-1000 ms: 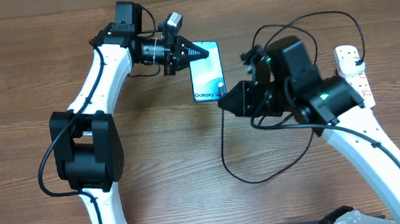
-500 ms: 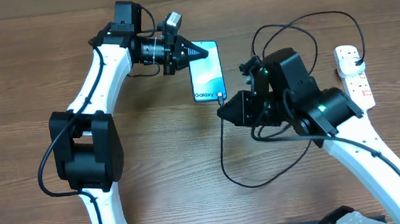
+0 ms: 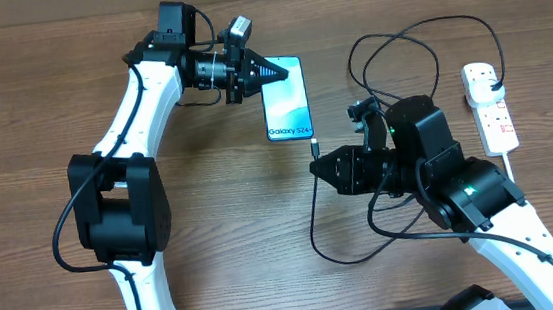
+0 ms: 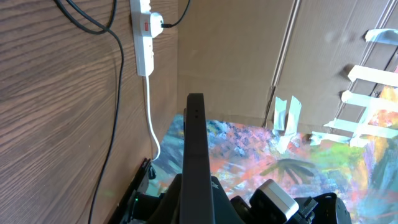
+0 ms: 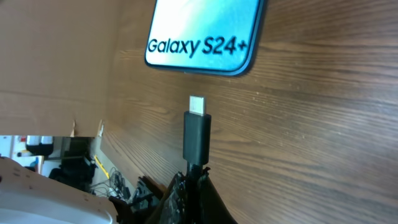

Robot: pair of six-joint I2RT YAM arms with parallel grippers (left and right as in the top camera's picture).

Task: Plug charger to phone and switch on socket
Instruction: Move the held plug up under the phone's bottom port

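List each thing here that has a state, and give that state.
phone: held up by the left gripper, screen lit, nothing plugged in.
charger: plug tip aimed at the phone's bottom edge, a gap between them, not inserted.
socket: white plug in it; switch position too small to tell.
left gripper: shut, holding the phone, tip at the phone's top edge.
right gripper: shut on the charger.

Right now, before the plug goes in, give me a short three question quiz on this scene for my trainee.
1. True or false: the charger plug is already seated in the phone.
2. Which holds the plug? A: left fingers. B: right fingers. C: neither.
3. Fill in: the socket lies on the robot's ____ side of the table.
Key: 1 false, a gap shows between them. 2 B. 3 right.
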